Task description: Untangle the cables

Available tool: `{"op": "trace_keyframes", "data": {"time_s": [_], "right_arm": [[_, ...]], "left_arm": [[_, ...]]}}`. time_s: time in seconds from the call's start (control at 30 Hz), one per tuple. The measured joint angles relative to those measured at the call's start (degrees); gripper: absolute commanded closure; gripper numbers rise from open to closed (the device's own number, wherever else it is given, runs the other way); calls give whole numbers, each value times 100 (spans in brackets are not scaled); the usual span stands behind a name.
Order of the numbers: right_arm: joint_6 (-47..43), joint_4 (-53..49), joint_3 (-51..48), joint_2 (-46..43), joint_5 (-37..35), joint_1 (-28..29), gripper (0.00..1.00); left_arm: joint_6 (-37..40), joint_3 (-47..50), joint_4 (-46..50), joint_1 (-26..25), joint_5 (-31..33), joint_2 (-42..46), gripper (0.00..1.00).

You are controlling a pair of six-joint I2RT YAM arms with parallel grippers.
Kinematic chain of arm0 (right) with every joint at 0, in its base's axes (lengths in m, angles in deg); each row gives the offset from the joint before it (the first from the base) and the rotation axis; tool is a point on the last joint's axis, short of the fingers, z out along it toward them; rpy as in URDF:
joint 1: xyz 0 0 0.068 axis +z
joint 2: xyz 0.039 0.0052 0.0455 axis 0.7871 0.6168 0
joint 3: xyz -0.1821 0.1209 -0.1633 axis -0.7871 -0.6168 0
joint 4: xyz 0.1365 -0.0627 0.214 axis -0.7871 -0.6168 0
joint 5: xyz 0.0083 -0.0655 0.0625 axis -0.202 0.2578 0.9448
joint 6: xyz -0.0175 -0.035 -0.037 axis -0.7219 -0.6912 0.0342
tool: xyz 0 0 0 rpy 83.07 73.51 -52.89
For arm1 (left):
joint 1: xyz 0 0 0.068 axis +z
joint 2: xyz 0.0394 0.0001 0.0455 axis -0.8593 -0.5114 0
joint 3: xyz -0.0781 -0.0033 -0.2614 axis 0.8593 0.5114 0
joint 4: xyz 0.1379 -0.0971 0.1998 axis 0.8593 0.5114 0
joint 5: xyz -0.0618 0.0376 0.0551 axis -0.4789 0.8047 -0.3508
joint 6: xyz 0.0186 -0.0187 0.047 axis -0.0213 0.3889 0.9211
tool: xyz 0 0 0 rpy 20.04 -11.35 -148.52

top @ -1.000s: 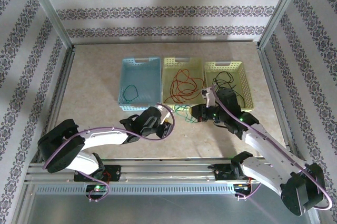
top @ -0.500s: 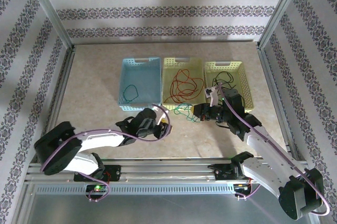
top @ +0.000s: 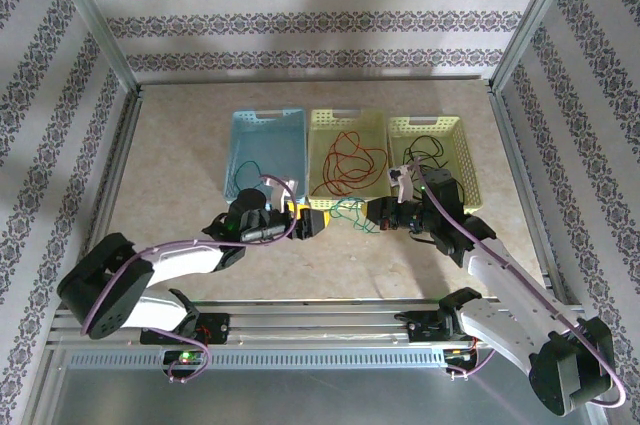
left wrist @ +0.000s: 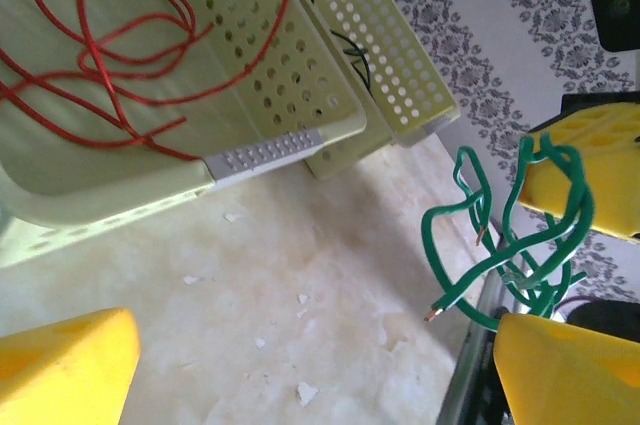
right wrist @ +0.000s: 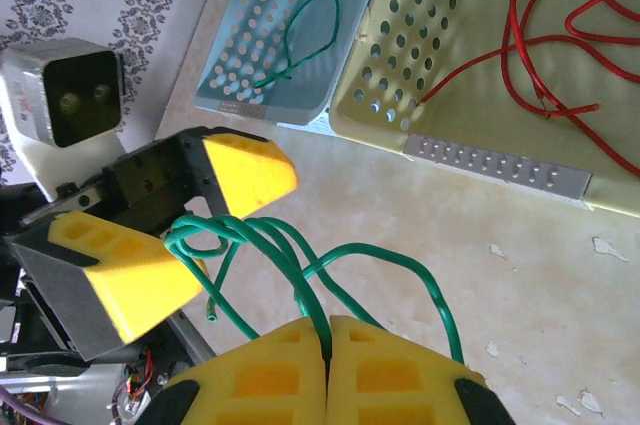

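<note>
One green wire knot [top: 348, 212] is left by the middle basket [top: 345, 115], pinched in the right claw [right wrist: 328, 340], with the left claw [top: 304, 218] spread wide beside it. Red wires [top: 345, 160] lie in it, and black wires [top: 430, 153] lie in the right basket [top: 425, 123].

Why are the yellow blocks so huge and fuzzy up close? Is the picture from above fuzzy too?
Left wrist view: a finger of the left gripper sits right at the lens, so it looks giant and soft-edged; the green cable is crisp. Right wrist view: the right gripper looms large too, evenly lit. Top view: fairly sharp, soft shadows.
</note>
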Motion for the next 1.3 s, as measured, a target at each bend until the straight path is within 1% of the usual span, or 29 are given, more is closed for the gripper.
{"op": "trace_keyframes", "data": {"time_s": [0.1,0.23,0.47,0.7,0.77,0.8,0.83,0.93,1.3], "right_arm": [[0,-4,9,57,-2,48,100],[0,2,72,153,-9,221,100],[-2,66,149,269,-168,435,100],[-2,85,164,299,-267,538,100],[-4,87,164,304,-282,538,100],[-7,87,164,310,-286,538,100],[-7,87,164,321,-289,538,100],[-24,85,164,354,-310,544,100],[-48,76,212,472,-356,612,100]], "left_arm": [[-142,-48,-166,-2,-225,-234,13],[-247,-140,-343,-2,-389,-304,26],[-352,-275,-546,-2,-540,-529,55],[-428,-278,-566,0,-573,-599,74],[-435,-278,-568,0,-570,-597,74],[-435,-278,-566,0,-570,-588,70],[-444,-278,-568,-2,-570,-575,63],[-457,-278,-603,0,-586,-498,54],[-457,-278,-708,0,-754,-343,51]]}}
